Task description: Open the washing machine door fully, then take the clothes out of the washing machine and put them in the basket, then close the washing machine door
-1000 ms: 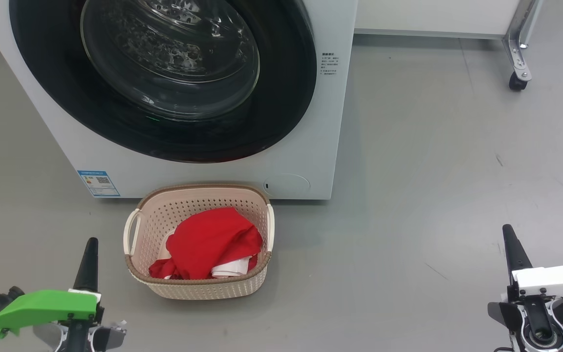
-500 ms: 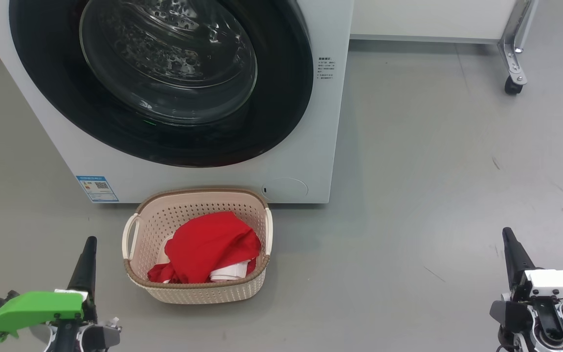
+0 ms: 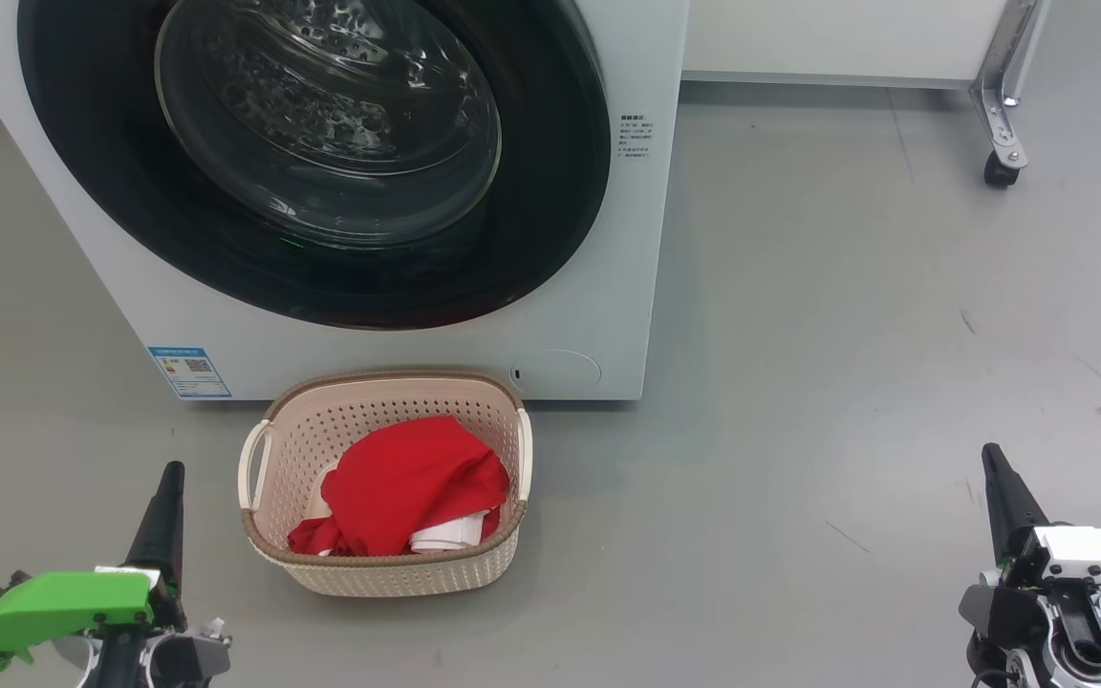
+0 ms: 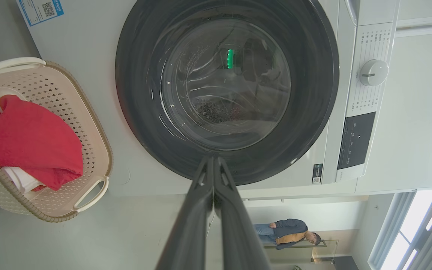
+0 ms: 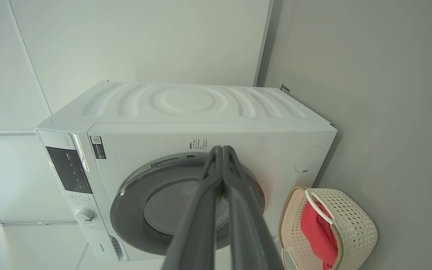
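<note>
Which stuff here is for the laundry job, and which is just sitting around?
For the job: washing machine, washing machine door, clothes, basket.
Just sitting around: wheeled metal leg, person in the background.

Right claw (image 5: pixel 221 149), fingers pressing together, pointing at the washer (image 5: pixel 144 146); door (image 5: pixel 126 210) sitting closed; clothes (image 5: pixel 313 228) lying in the basket (image 5: pixel 354 221) beside it.

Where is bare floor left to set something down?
The widest bare patch is the grey floor bordered by the white front-loading washing machine, the cream perforated plastic basket, the right hand and the castered metal leg. A narrower strip lies left of the basket, beside the left hand. Crowded: the basket, holding red clothes, sits close before the machine.
</note>
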You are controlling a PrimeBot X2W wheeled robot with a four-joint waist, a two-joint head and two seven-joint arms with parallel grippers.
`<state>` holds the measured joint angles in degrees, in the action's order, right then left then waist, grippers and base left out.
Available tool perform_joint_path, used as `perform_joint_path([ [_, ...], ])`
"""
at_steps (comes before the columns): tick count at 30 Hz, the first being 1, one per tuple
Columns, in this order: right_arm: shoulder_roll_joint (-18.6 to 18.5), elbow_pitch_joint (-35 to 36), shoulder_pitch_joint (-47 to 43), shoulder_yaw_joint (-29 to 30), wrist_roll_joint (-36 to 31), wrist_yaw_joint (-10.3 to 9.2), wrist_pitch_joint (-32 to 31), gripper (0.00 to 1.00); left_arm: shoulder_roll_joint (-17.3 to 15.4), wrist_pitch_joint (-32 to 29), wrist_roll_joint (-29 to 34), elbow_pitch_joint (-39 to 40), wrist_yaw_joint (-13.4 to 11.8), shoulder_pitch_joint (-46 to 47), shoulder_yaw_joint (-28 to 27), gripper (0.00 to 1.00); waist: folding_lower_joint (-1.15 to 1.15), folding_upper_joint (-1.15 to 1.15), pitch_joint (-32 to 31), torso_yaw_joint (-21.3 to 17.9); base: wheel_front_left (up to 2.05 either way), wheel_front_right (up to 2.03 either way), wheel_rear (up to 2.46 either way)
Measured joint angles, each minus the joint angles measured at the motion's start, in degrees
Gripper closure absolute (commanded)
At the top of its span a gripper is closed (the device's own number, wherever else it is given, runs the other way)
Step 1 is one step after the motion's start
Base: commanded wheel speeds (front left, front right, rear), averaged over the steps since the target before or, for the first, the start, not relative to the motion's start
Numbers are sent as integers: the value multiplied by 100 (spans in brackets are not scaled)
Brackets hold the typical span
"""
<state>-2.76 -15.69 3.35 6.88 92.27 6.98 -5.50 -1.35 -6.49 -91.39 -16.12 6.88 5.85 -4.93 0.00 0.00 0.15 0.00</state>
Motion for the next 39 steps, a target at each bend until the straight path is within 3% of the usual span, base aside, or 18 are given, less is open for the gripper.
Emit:
perform_joint_path([
  [39, 3, 0, 2, 8, 0, 0, 0, 100, -1, 0, -1, 19, 0, -3, 0, 100, 0, 0, 1, 0, 0, 0, 0],
])
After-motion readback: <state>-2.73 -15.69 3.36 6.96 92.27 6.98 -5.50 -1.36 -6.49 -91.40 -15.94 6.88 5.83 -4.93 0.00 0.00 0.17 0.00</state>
